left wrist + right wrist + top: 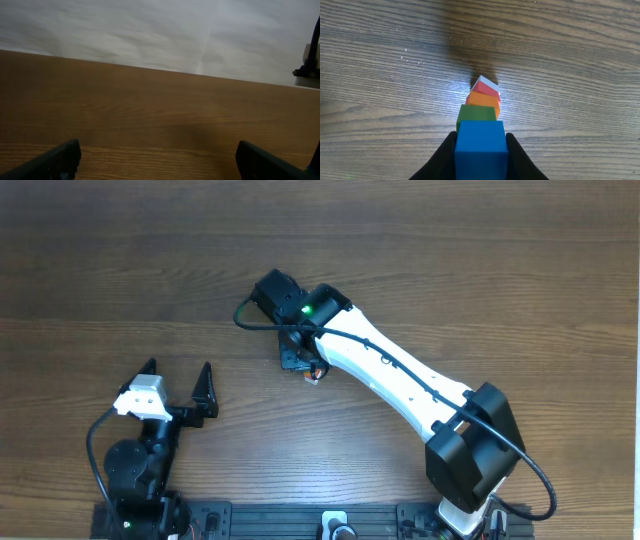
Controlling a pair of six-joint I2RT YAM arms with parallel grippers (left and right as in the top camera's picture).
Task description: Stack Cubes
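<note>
This is a robotics lab bench rather than a home or a shop. Along the near edge of a wood-grain table runs a black mounting rail. The left arm and right arm stand on it, with black cables looping from them and a green status light glowing. Beyond the table's far edge hangs a plain white backdrop. The props are simple test pieces: a blue cube atop other coloured cubes.
</note>
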